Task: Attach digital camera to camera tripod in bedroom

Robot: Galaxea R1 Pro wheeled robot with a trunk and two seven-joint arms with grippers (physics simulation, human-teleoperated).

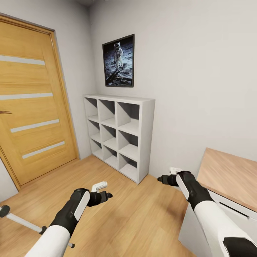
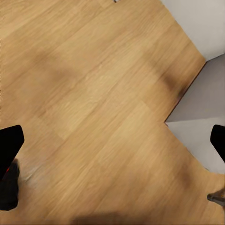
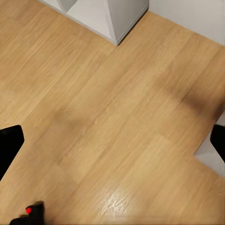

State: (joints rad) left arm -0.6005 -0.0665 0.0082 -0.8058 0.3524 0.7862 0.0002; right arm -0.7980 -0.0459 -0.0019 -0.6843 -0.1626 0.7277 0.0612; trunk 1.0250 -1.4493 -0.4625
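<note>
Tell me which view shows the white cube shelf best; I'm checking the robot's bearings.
The head view: the white cube shelf stands whole against the grey wall, right of the oak door. The right wrist view catches just its bottom corner on the floor.

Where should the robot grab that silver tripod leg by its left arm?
Probably the bare silver tube of the camera tripod, between black foot and black joint. It is thin and straight, low beside the open left gripper, so come from above, fingers across it.
</note>
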